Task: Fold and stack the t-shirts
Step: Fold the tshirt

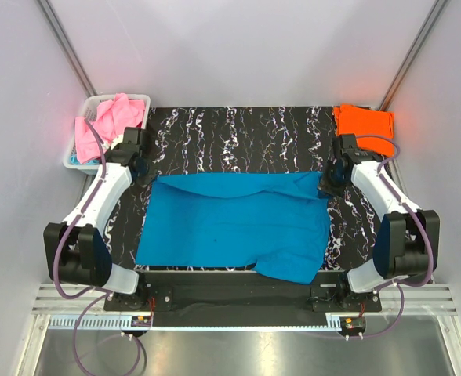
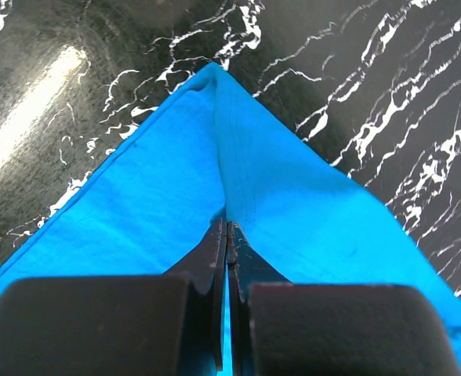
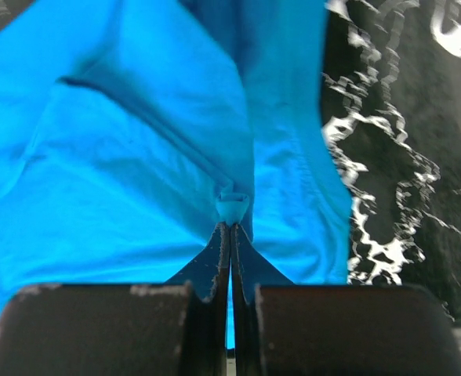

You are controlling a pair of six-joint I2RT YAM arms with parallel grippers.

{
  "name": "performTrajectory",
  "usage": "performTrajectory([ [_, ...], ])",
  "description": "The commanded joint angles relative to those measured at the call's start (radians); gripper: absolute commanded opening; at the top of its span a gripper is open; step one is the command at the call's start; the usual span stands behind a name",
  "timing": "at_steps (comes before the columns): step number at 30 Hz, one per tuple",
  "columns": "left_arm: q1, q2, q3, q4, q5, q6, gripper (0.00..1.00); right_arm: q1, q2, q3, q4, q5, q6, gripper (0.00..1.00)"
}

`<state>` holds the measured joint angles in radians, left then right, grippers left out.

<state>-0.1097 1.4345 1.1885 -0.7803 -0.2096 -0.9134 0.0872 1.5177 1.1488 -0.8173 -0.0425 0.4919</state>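
Left gripper (image 2: 226,227) and right gripper (image 3: 230,227) each clamp the far edge of a bright teal-blue cloth t-shirt (image 1: 230,223) spread on the black marbled table (image 1: 238,129).

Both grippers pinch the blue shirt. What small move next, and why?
Probably lower both far corners slightly and let them go: the left gripper and right gripper are shut on the blue t-shirt, which lies spread open.
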Motion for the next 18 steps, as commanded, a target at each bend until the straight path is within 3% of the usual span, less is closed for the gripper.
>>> performTrajectory([
  [1, 0.002, 0.009, 0.014, -0.013, -0.06, -0.048, 0.0, 0.005, -0.059, -0.026, -0.003, 0.099, 0.053, 0.0],
  [10, 0.021, 0.032, -0.01, -0.027, -0.093, -0.074, 0.0, 0.005, -0.033, -0.069, 0.0, 0.222, 0.096, 0.0],
  [18, 0.047, 0.047, -0.026, -0.028, -0.08, -0.062, 0.03, 0.005, -0.001, -0.095, 0.007, 0.207, 0.094, 0.0],
])
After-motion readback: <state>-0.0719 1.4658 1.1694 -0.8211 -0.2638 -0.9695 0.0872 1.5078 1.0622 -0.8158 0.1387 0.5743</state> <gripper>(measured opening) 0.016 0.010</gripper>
